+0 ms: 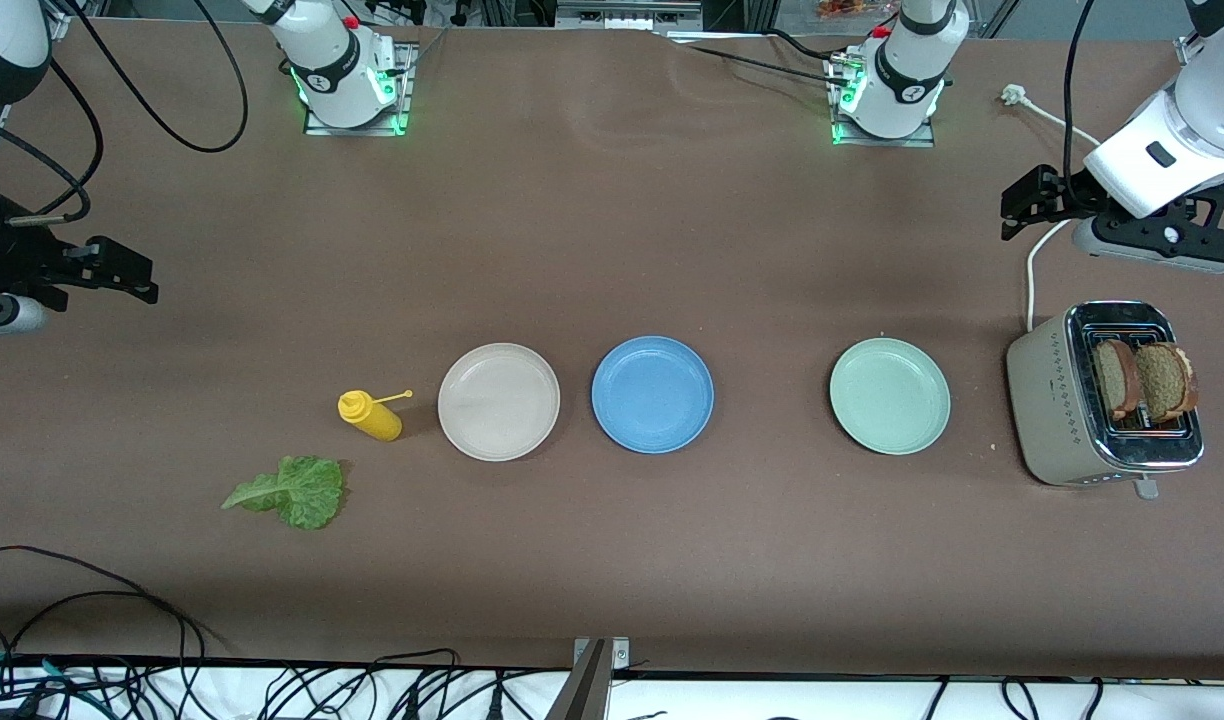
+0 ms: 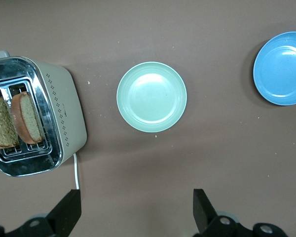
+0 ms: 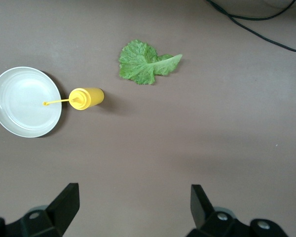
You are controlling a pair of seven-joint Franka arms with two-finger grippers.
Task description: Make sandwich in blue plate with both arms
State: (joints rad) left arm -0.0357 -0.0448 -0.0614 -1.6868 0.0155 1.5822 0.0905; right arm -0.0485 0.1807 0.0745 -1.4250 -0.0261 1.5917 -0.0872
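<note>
Blue plate (image 1: 652, 394) bare, bread (image 1: 1142, 380) in toaster (image 1: 1052, 400); both jaws open

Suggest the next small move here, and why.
Probably lower the open left claw toward the toaster: both bread slices stand in its slots, the blue plate is bare, and the open right claw waits, well away from the lettuce leaf.
</note>
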